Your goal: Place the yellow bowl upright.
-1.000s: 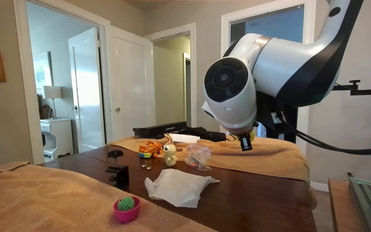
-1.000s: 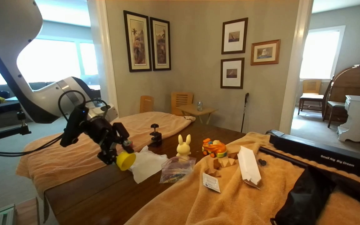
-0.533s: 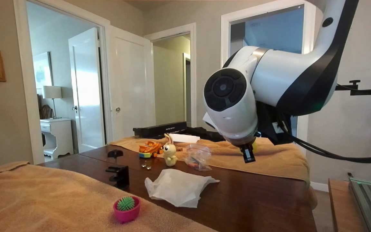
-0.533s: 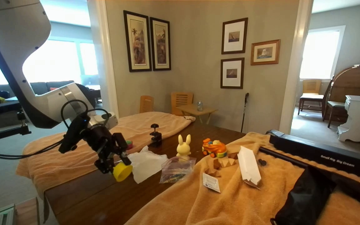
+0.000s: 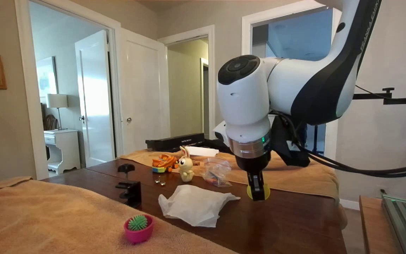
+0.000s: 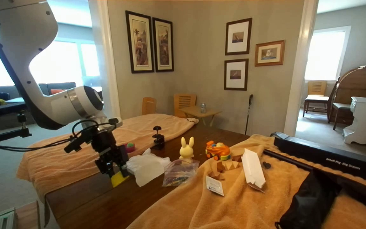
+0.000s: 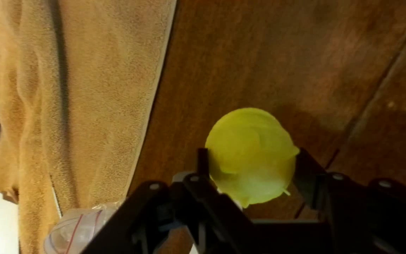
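1. While the yellow bowl (image 6: pixel 118 180) hung from the downward-pointing tool (image 7: pixel 253 162), the step in hand was judged to be the setting-down: the grasp was already made, the release not yet done.

2. State of the tool: it was closed about the yellow bowl, its fingers (image 7: pixel 310 173) bearing on opposite sides of the body, as the wrist view showed.

3. Position: the yellow bowl stood out against the dark desk (image 5: pixel 287 222), near the crumpled white sheet (image 5: pixel 197 205) and, in the wrist view, apart from the edge of the orange towel (image 7: pixel 100 88). Whether its lowest part touched the desk could not be told.

4. Attitude: in an exterior view the visible yellow formed a slanted wedge beneath the fingers, which suggested a tilt. Which way the mouth faced could not be settled, the wrist view being blurred; uprightness was therefore unconfirmed.

5. Next move (judgement): the stage called for a turn of the tool, if needed, to bring the base level and the mouth upward, then a slow descent until the base met the desk, and only then a parting of the fingers. Release at a slant would probably have let the rounded body roll or tip over.
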### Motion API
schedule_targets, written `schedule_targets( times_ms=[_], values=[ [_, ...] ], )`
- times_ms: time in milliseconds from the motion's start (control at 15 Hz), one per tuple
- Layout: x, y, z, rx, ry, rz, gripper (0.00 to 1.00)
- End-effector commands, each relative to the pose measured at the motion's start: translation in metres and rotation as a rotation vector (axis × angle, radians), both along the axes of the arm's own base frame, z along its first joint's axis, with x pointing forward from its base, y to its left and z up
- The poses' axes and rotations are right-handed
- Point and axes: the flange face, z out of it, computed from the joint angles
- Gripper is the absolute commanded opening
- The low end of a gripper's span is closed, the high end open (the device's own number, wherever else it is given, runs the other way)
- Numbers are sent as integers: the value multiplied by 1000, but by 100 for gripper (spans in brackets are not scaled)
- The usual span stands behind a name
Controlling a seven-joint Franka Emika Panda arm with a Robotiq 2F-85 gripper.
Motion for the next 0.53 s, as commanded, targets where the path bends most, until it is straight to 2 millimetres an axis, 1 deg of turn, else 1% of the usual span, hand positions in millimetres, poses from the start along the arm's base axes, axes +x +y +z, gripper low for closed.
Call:
schedule_targets(
  times_ms=[0,267,333,400,467],
  values=[
    [1,0,-5,70,48,-28,35],
    [3,2,-4,189,61,-70,35],
    [3,3,-4,189,56,-88,35],
    [3,4,-1,150,48,-81,35],
    [3,3,-2,95,43,-66,35]
  ],
)
